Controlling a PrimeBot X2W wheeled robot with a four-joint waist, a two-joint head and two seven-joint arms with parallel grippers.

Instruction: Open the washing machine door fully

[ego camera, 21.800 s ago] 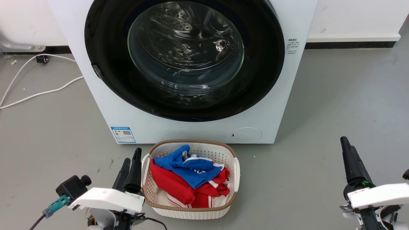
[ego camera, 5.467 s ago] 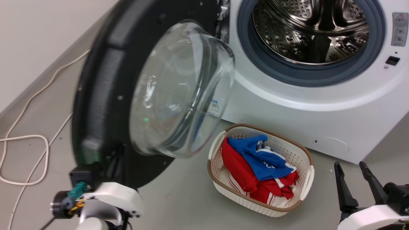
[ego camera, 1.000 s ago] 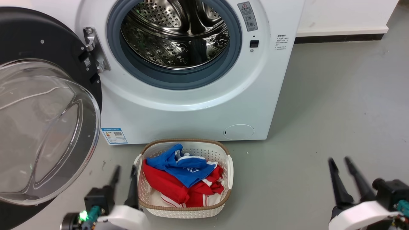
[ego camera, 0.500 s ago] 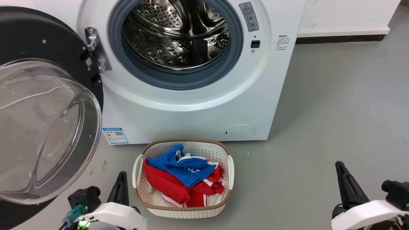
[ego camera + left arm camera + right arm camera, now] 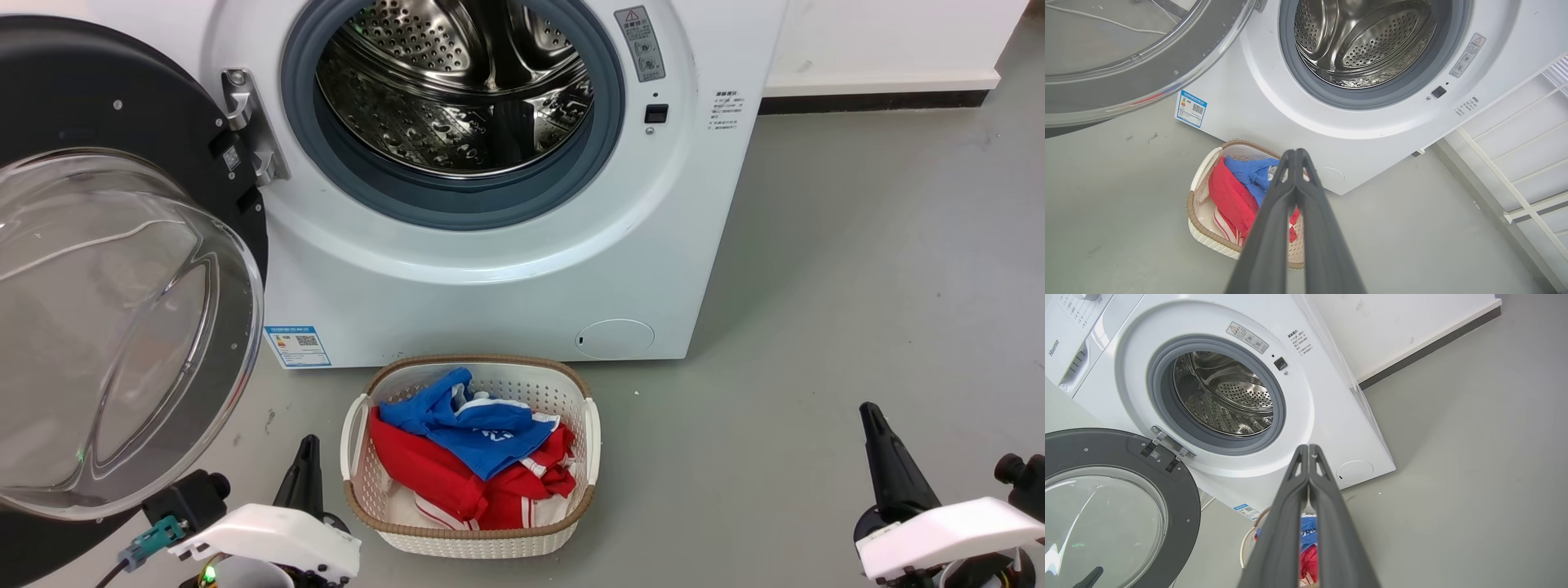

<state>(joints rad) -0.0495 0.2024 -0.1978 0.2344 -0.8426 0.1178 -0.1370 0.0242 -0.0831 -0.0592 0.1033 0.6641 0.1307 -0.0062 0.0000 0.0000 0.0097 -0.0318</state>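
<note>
The washing machine (image 5: 490,302) stands far on the floor (image 5: 857,286), the wall (image 5: 882,41) behind it, and the drum (image 5: 457,82) in its front. The washing machine door (image 5: 114,327) hangs out to the left from a hinge (image 5: 249,131) left of the drum. Just before the machine sits a laundry basket (image 5: 473,543) with clothes (image 5: 465,457) in it. The left gripper (image 5: 308,447) is just left of the basket, the right gripper (image 5: 868,412) well apart on the near right

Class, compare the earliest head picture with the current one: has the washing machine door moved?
Yes. The washing machine door, then shut over the opening, now hangs swung left of the washing machine on its hinge, baring the steel drum.
</note>
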